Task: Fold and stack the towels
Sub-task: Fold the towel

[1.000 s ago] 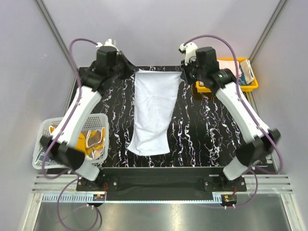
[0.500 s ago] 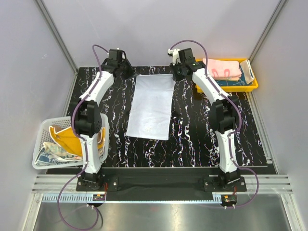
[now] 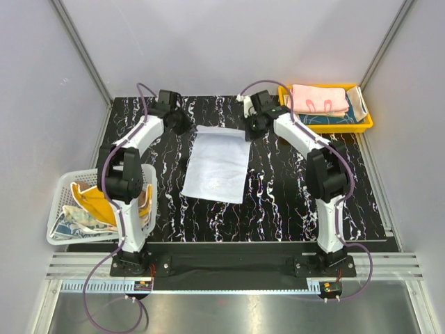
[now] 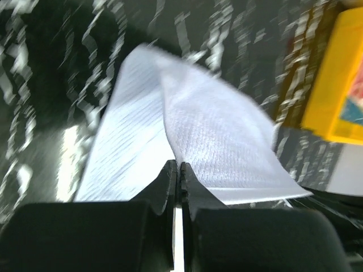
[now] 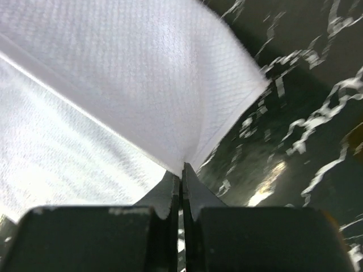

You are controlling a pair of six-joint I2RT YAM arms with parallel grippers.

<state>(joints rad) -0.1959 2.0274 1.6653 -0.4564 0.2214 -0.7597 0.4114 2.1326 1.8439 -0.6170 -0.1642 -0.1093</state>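
A plain white towel [image 3: 219, 165] lies spread on the black marbled table [image 3: 278, 202], its far edge lifted and drawn toward the near side. My left gripper [image 3: 185, 129] is shut on the towel's far left corner [image 4: 170, 130]. My right gripper [image 3: 249, 133] is shut on the far right corner [image 5: 187, 153]. In both wrist views the cloth runs straight into the closed fingertips. A folded pink towel [image 3: 318, 98] rests in the yellow tray [image 3: 327, 127] on top of a teal one. More towels, orange-yellow [image 3: 104, 202] among them, fill the white mesh basket [image 3: 59, 236].
The yellow tray stands at the table's far right corner, close to my right arm's elbow. The mesh basket sits on the table's near left corner beside the left arm. Grey walls enclose the table on three sides.
Both grippers have come nearer along the table with the towel's far corners, from the far edge inward. The towel's far edge now lies closer, and the cloth looks shorter.
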